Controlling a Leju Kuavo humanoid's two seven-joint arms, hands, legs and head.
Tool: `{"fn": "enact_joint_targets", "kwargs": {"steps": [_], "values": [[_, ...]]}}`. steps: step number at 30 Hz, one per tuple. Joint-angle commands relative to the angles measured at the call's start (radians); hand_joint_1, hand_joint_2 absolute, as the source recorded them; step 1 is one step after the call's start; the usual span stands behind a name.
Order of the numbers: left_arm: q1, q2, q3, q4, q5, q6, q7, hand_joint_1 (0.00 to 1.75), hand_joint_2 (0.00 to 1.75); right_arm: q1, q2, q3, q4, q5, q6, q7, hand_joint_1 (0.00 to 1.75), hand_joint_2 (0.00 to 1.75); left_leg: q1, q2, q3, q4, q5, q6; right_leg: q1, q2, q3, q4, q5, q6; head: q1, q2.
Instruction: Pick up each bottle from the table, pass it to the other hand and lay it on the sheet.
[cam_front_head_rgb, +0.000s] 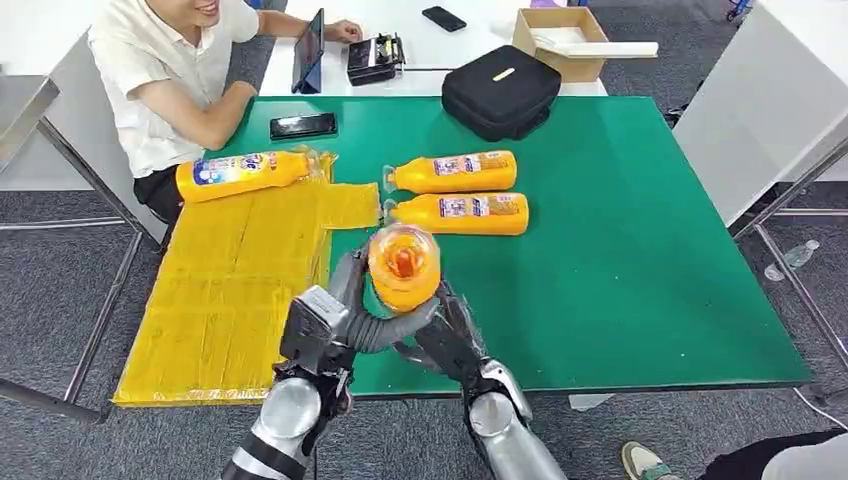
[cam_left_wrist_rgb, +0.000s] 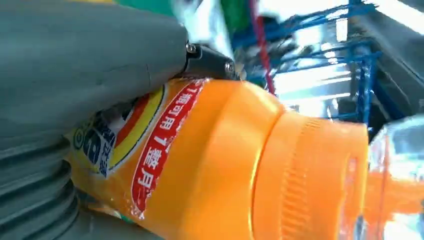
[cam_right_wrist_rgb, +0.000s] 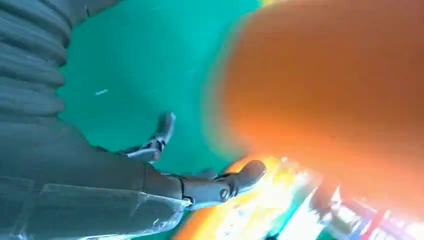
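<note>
My left hand (cam_front_head_rgb: 335, 320) grips an orange bottle (cam_front_head_rgb: 404, 266) above the table's near edge, cap end towards the head camera. The left wrist view shows its label and ribbed cap (cam_left_wrist_rgb: 215, 165) against my left hand (cam_left_wrist_rgb: 75, 75). My right hand (cam_front_head_rgb: 450, 335) is just beside and below the bottle. In the right wrist view its fingers (cam_right_wrist_rgb: 150, 175) are spread, and the blurred bottle (cam_right_wrist_rgb: 330, 85) sits close by, not enclosed. One bottle (cam_front_head_rgb: 240, 174) lies on the far end of the yellow sheet (cam_front_head_rgb: 240, 290). Two more (cam_front_head_rgb: 455, 172) (cam_front_head_rgb: 462, 213) lie side by side on the green table (cam_front_head_rgb: 640, 250).
A person (cam_front_head_rgb: 170, 70) sits at the far left corner, leaning an arm on the table. Near them lies a black phone (cam_front_head_rgb: 302, 126). A black bag (cam_front_head_rgb: 500, 90) sits at the far edge, with a cardboard box (cam_front_head_rgb: 560, 35) and a tablet (cam_front_head_rgb: 310, 50) on the white table behind.
</note>
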Motion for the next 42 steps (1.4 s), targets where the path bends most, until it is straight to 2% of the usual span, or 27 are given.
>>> {"fn": "enact_joint_targets", "kwargs": {"steps": [1, 2, 3, 8, 10, 11, 15, 16, 20, 24, 26, 27, 28, 30, 32, 42], "values": [[0.012, -0.039, 0.134, -0.11, -0.425, 0.132, 0.061, 1.75, 1.75, 0.003, -0.014, -0.223, -0.071, 0.129, -0.067, 0.003, 0.0, 1.75, 0.0, 0.002, 0.001, 0.001, -0.001, 0.0, 0.0, 0.001, 0.001, 0.0, -0.001, -0.002, 0.0, 0.0], [0.015, -0.039, 0.134, -0.109, -0.425, 0.132, 0.061, 1.75, 1.75, 0.001, -0.015, -0.225, -0.072, 0.129, -0.068, 0.003, 0.0, 1.75, 0.0, 0.003, 0.003, 0.001, -0.002, 0.0, 0.001, 0.001, 0.003, 0.0, -0.001, -0.004, -0.001, 0.0], [0.017, -0.043, 0.14, -0.102, -0.416, 0.112, 0.085, 1.75, 1.75, 0.007, -0.011, -0.247, -0.088, 0.192, -0.19, -0.038, 0.0, 1.75, 0.0, 0.001, 0.002, 0.0, -0.001, 0.0, 0.0, -0.001, 0.002, 0.0, -0.001, -0.003, 0.0, 0.0], [0.014, -0.043, 0.139, -0.081, -0.414, 0.113, 0.082, 1.75, 1.75, 0.006, -0.01, -0.296, -0.109, 0.201, -0.157, -0.06, 0.0, 1.75, 0.0, 0.0, 0.003, 0.0, -0.001, 0.0, 0.001, -0.002, 0.004, -0.001, -0.001, -0.003, 0.0, 0.0], [0.018, -0.043, 0.145, -0.086, -0.416, 0.121, 0.085, 1.75, 1.75, 0.004, -0.003, -0.328, -0.107, 0.26, -0.226, -0.03, 0.0, 1.75, 0.0, 0.001, 0.005, 0.0, -0.002, 0.0, 0.001, -0.001, 0.005, -0.001, -0.002, -0.004, 0.0, 0.0], [0.02, -0.043, 0.166, -0.087, -0.419, 0.116, 0.093, 1.75, 1.75, -0.008, 0.005, -0.388, -0.114, 0.256, -0.256, -0.046, 0.0, 1.75, 0.0, 0.001, 0.003, 0.0, -0.001, 0.0, 0.001, -0.001, 0.004, -0.001, -0.001, -0.003, 0.0, 0.0], [0.006, -0.027, 0.203, -0.103, -0.55, 0.14, 0.1, 1.75, 1.75, -0.036, 0.023, -0.473, -0.171, 0.265, -0.25, -0.098, 0.0, 1.75, 0.0, 0.001, 0.005, 0.0, -0.002, 0.0, 0.001, -0.001, 0.005, 0.0, -0.002, -0.004, 0.0, 0.0], [0.003, -0.001, 0.199, -0.1, -0.697, 0.184, 0.135, 1.75, 1.75, -0.036, 0.03, -0.475, -0.191, 0.238, -0.215, -0.12, 0.0, 1.75, 0.0, 0.002, 0.002, 0.001, -0.001, 0.0, 0.0, 0.0, 0.001, 0.0, -0.001, -0.002, 0.0, 0.0], [-0.018, 0.019, 0.261, 0.037, -0.911, 0.214, 0.192, 1.75, 1.75, -0.014, 0.032, -0.415, -0.215, 0.247, -0.178, -0.143, 0.0, 1.75, 0.0, 0.004, 0.004, 0.0, -0.001, 0.0, 0.001, 0.002, 0.004, 0.0, -0.001, -0.004, 0.0, 0.0], [-0.064, 0.032, 0.288, 0.192, -1.085, 0.256, 0.232, 1.75, 1.75, -0.013, 0.003, -0.323, -0.15, 0.294, -0.235, -0.166, 0.0, 1.75, 0.0, 0.003, 0.007, -0.002, -0.001, 0.0, 0.001, 0.001, 0.006, -0.002, -0.001, -0.005, -0.001, 0.0], [-0.069, 0.032, 0.292, 0.206, -1.089, 0.26, 0.232, 1.75, 1.75, -0.015, 0.003, -0.32, -0.142, 0.293, -0.241, -0.167, 0.0, 1.75, 0.0, 0.002, 0.005, -0.001, 0.0, 0.0, 0.001, 0.0, 0.005, -0.002, 0.0, -0.003, 0.0, 0.0], [-0.069, 0.032, 0.292, 0.206, -1.089, 0.26, 0.232, 1.75, 1.75, -0.015, 0.003, -0.32, -0.142, 0.293, -0.241, -0.167, 0.0, 1.75, 0.001, 0.003, 0.01, -0.002, -0.001, 0.0, 0.003, 0.0, 0.01, -0.003, -0.001, -0.006, 0.0, 0.0], [-0.069, 0.032, 0.292, 0.206, -1.089, 0.26, 0.232, 1.75, 1.75, -0.015, 0.003, -0.32, -0.142, 0.293, -0.241, -0.167, 0.0, 1.75, 0.0, 0.003, 0.005, -0.001, 0.0, 0.0, 0.001, 0.001, 0.005, -0.002, 0.0, -0.003, 0.0, 0.0], [-0.07, 0.03, 0.292, 0.205, -1.089, 0.26, 0.232, 1.75, 1.75, -0.016, 0.0, -0.321, -0.142, 0.293, -0.241, -0.167, 0.0, 1.75, 0.001, 0.003, 0.006, -0.001, -0.001, 0.0, 0.001, 0.0, 0.005, -0.001, -0.001, -0.004, 0.0, 0.0], [-0.098, 0.047, 0.298, 0.264, -1.162, 0.243, 0.283, 1.75, 1.75, -0.027, -0.01, -0.298, -0.12, 0.287, -0.239, -0.171, 0.0, 1.75, 0.001, 0.002, 0.007, -0.001, -0.001, 0.0, 0.001, 0.0, 0.007, -0.002, -0.001, -0.004, 0.0, 0.0], [-0.16, 0.064, 0.432, 0.413, -1.247, 0.255, 0.336, 1.75, 1.75, -0.009, -0.027, -0.245, -0.119, 0.256, -0.248, -0.189, 0.0, 1.75, 0.001, 0.003, 0.007, -0.002, -0.001, 0.0, 0.002, 0.001, 0.007, -0.002, 0.0, -0.005, 0.0, 0.0]]}}
